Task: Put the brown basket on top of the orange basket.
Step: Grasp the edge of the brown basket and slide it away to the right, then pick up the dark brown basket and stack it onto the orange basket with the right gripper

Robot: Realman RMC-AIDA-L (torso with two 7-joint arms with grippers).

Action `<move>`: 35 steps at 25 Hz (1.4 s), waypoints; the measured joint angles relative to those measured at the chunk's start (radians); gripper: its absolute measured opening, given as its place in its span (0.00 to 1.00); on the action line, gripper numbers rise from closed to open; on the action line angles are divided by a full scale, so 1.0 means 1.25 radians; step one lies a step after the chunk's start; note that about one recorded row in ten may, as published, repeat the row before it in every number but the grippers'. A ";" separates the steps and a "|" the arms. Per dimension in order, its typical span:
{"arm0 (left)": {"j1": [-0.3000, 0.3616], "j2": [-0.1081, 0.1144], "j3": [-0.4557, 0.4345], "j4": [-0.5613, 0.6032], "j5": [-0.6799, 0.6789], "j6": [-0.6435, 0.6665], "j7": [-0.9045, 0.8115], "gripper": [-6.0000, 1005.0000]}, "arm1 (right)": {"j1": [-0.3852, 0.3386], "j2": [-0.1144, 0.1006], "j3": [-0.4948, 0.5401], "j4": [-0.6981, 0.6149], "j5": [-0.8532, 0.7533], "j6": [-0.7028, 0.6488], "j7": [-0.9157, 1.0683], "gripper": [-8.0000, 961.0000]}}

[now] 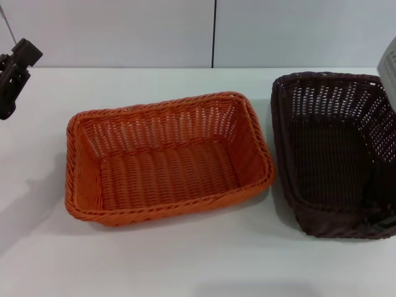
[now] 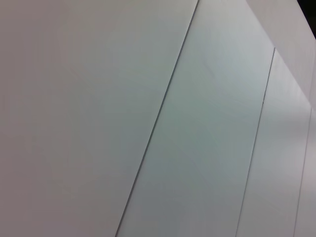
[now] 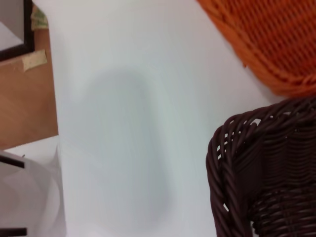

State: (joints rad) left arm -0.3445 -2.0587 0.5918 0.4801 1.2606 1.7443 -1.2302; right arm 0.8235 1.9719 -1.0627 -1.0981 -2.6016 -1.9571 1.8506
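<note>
The orange basket (image 1: 167, 158) stands on the white table in the middle of the head view, and one corner of it shows in the right wrist view (image 3: 276, 39). The brown basket (image 1: 331, 154) stands just to its right, apart from it by a narrow gap, and seems slightly tilted. Its braided rim fills the near corner of the right wrist view (image 3: 256, 177). My right arm (image 1: 390, 59) comes in at the right edge over the brown basket. My right gripper (image 1: 385, 216) is at the basket's near right rim, mostly cut off. My left gripper (image 1: 13, 74) is parked high at the far left.
The white table (image 1: 198, 260) runs to a pale back wall with a dark vertical seam (image 1: 214, 34). The right wrist view shows the table's edge with a wooden floor (image 3: 24, 98) beyond it. The left wrist view shows only pale wall panels (image 2: 148, 123).
</note>
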 joint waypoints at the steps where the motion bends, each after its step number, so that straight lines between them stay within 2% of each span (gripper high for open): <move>1: 0.000 0.000 0.000 0.000 0.000 0.000 0.000 0.13 | 0.000 0.000 0.000 0.000 0.000 0.000 0.000 0.30; 4: 0.001 0.000 0.000 0.000 -0.001 0.002 0.000 0.13 | -0.004 0.002 0.021 -0.036 0.001 -0.021 0.000 0.28; 6: 0.001 0.000 0.000 0.000 -0.001 0.002 0.000 0.13 | -0.004 0.003 0.040 -0.056 0.001 -0.036 0.000 0.24; 21: 0.004 0.001 -0.001 0.000 -0.001 0.007 0.000 0.13 | -0.009 0.003 0.140 -0.208 0.055 -0.111 0.004 0.20; 32: 0.008 0.001 -0.002 0.000 -0.002 0.009 0.000 0.13 | -0.003 -0.003 0.165 -0.294 0.124 -0.111 0.038 0.20; 35: 0.008 0.001 -0.002 0.000 -0.002 0.009 0.000 0.13 | 0.002 0.002 0.175 -0.322 0.132 -0.103 0.046 0.20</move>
State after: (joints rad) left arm -0.3343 -2.0570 0.5890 0.4801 1.2580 1.7550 -1.2300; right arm 0.8262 1.9742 -0.8444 -1.5005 -2.4363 -2.0855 1.9076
